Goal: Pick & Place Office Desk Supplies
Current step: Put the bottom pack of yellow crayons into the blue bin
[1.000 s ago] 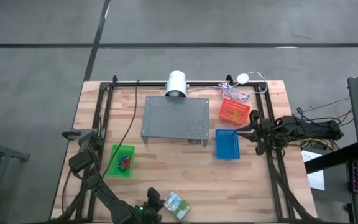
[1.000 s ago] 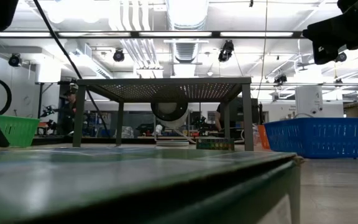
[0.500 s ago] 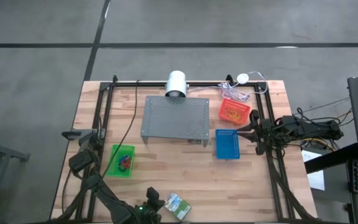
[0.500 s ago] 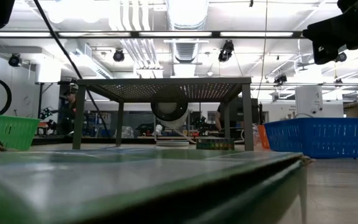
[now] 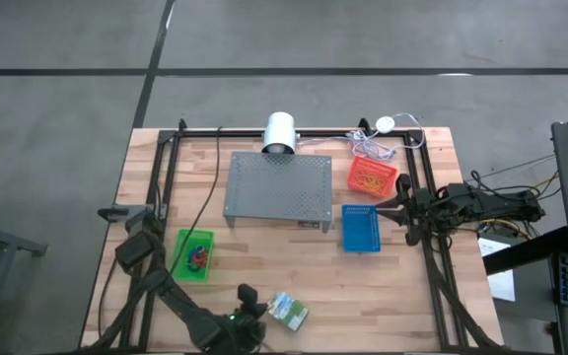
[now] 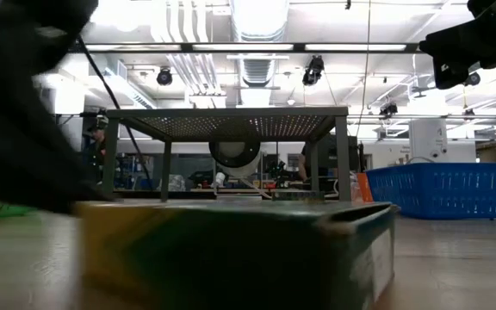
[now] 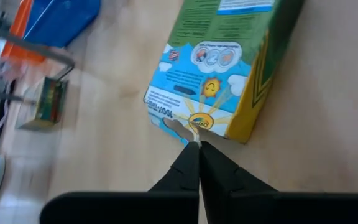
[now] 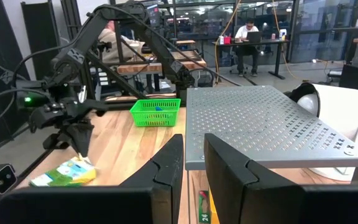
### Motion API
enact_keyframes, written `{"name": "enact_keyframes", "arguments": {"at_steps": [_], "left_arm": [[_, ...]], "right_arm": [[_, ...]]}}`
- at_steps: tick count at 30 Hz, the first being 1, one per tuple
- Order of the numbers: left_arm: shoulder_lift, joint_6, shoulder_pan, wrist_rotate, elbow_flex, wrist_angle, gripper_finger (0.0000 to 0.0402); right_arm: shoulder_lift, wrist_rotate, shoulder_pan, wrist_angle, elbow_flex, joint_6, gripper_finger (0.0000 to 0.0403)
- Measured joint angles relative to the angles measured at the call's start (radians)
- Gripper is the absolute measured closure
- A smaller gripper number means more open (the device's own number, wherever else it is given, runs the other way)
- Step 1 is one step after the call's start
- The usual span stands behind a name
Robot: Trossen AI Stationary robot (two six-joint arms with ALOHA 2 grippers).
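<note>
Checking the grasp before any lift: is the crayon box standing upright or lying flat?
Lying flat: the crayon box rests on its broad side on the table, printed face up, with the shut left gripper at its end.

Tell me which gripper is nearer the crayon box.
Left. The left gripper is shut on a flap of the crayon box; the right gripper waits beside the blue basket, well away.

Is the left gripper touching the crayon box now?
Touching. In the left wrist view, the left gripper has its fingers shut together, pinching a small flap at the near edge of the crayon box.
</note>
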Motion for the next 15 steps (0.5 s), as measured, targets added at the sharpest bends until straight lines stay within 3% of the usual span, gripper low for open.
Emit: {"name": "enact_keyframes", "arguments": {"at_steps": [6, 15], "left_arm": [[-0.014, -0.106, 0.087, 0.017, 0.000, -0.034, 0.0400], [-0.083, -0.070, 0.231, 0.140, 0.002, -0.024, 0.0400]], "right_arm": [[0.000, 0.000, 0.000, 0.000, 0.000, 0.000, 0.0339], [0.000, 0.000, 0.000, 0.000, 0.000, 0.000, 0.0339]]}}
